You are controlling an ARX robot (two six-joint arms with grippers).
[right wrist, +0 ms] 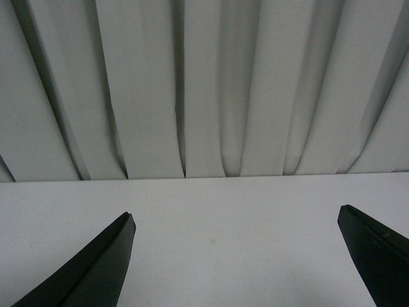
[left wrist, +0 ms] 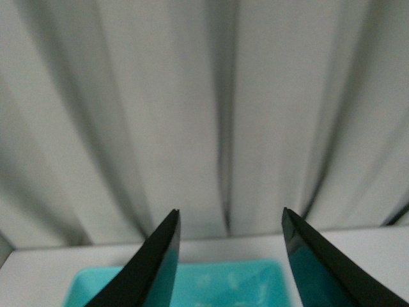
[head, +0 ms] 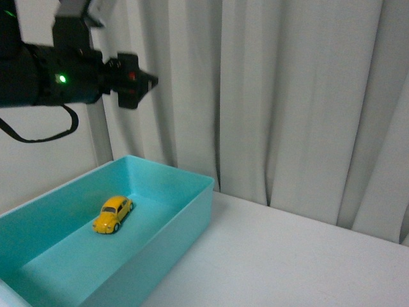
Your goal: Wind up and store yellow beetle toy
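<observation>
No words, numbers, labels or brand marks can be read in any of the three views. The yellow beetle toy [head: 113, 214], the teal bin [head: 179, 220] holding it and the pale curtain [head: 287, 96] show only plain, unlettered surfaces.

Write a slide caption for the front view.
Yellow beetle toy lies in the teal bin; open left gripper hovers above.

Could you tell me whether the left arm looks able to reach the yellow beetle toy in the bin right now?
Probably yes. The left gripper hangs raised, fingers open and empty, and the yellow beetle toy lies alone in the open-topped teal bin with nothing covering it.
</observation>
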